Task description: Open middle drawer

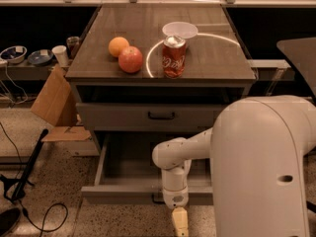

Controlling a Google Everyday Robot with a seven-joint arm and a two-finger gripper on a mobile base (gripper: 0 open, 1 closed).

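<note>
The middle drawer [126, 164] is the wide grey drawer pulled well out of the cabinet, with its deep grey inside showing. A bit of its small black handle [157, 199] shows at the centre of its front. My gripper [179, 223] hangs at the end of the white arm [174, 177], just in front of the drawer's front edge beside the handle. It points down toward the floor and holds nothing I can see. The arm crosses over the drawer's right half and hides it.
Above the open drawer is a shut grey drawer [118, 116] with a black handle. On the cabinet top stand an orange [118, 46], an apple [130, 59], a red soda can [174, 57] and a white bowl [180, 29]. A cardboard box [53, 102] and cables [39, 216] are on the floor at left.
</note>
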